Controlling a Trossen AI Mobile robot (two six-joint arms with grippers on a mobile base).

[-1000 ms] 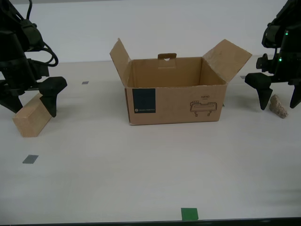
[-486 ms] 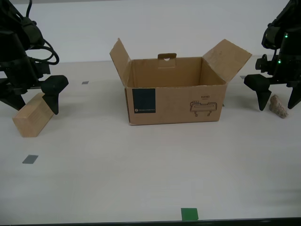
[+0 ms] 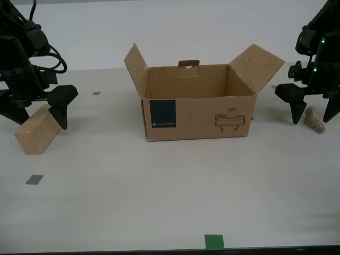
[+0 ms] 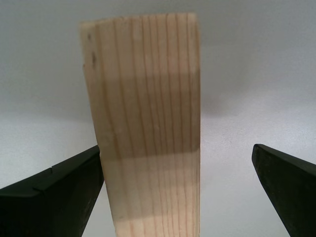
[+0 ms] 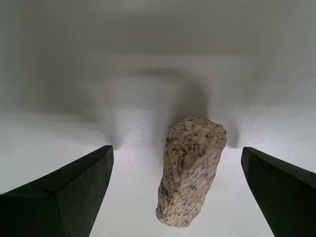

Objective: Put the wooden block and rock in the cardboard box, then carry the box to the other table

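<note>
The cardboard box stands open in the middle of the table, flaps up, with its blue label and line drawing facing the camera. The wooden block lies at the exterior view's left. My second gripper is open over it, one finger on each side and one close to the wood. The rock lies at the exterior view's right. My first gripper is open around it, with gaps on both sides.
The pale table surface carries a green tape square near its front edge, a grey tape square and a smaller grey mark. The box interior looks empty from here.
My second gripper has edged slightly toward the box over the block. My first gripper has shifted a little over the rock. Block, rock and box have stayed put.
</note>
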